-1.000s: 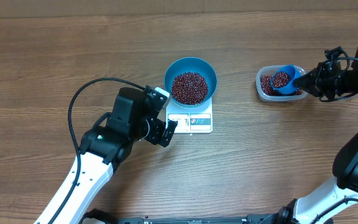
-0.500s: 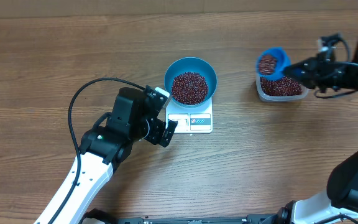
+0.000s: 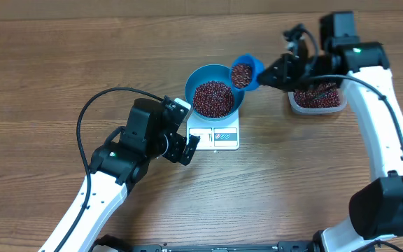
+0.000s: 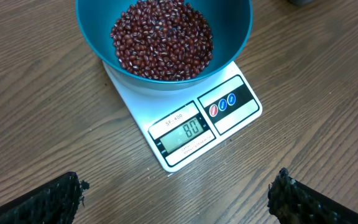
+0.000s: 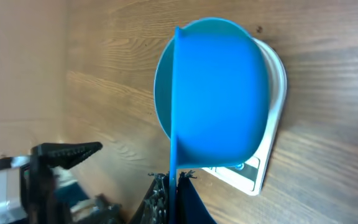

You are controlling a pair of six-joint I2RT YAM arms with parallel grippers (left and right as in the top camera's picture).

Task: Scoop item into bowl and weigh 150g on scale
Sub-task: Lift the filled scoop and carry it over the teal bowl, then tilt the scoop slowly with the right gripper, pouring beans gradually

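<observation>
The bright blue bowl [image 3: 237, 85] stands on the white scale [image 3: 214, 134] and holds a heap of red-brown beans [image 3: 213, 98]. In the left wrist view the bowl [image 4: 92, 37], its beans [image 4: 161, 38] and the scale [image 4: 191, 127] with a lit display show ahead. My left gripper [image 3: 185, 141] [image 4: 179, 199] hangs open by the scale's front-left corner, holding nothing. My right gripper [image 3: 275, 72] [image 5: 174, 186] is shut on the handle of a small blue scoop [image 3: 245, 73] [image 5: 219, 99]. The bean-filled scoop hovers at the bowl's right rim.
A clear plastic tub [image 3: 317, 98] with more beans sits right of the scale, under the right arm. The left arm's black cable [image 3: 89, 112] loops over the wooden table [image 3: 47, 70]. The left arm's tip [image 5: 61, 152] shows in the right wrist view.
My right arm lifted the filled scoop out of the tub and carried it left to the bowl's right rim. The left arm has stayed still.
</observation>
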